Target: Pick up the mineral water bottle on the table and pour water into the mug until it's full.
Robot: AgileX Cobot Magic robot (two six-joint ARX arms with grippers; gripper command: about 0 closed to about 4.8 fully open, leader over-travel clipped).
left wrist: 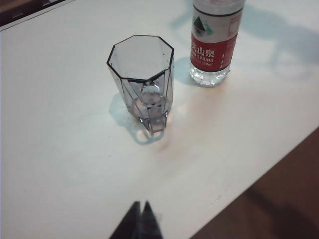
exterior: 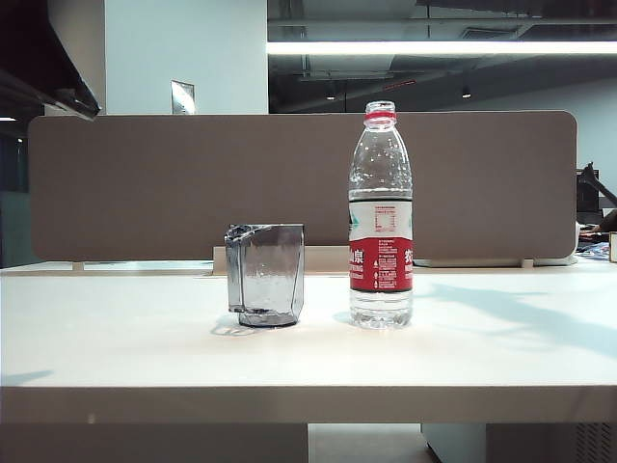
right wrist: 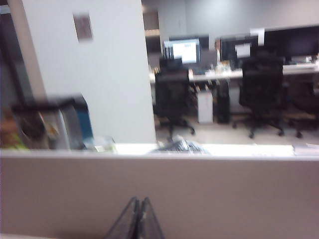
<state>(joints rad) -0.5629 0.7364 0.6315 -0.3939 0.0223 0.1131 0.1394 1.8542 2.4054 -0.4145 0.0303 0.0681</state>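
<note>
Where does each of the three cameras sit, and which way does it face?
Exterior: level with the white table's front edge, facing the smoky-grey faceted mug, the clear red-labelled bottle and the brown partition; left hand shows at top left.
Left wrist: above the table, looking down at mug and bottle; shut left hand shows.
Right wrist: facing level over the partition into the office; shut right hand shows.
Shared: exterior and left wrist both see mug and bottle.

Pretty clearly an open-plan office: white table [exterior: 145,338] backed by a brown partition panel [exterior: 193,183], rows of black swivel chairs [right wrist: 172,97] and monitors [right wrist: 182,51] behind it, plus exposed ceiling with a strip light [exterior: 443,47].
</note>
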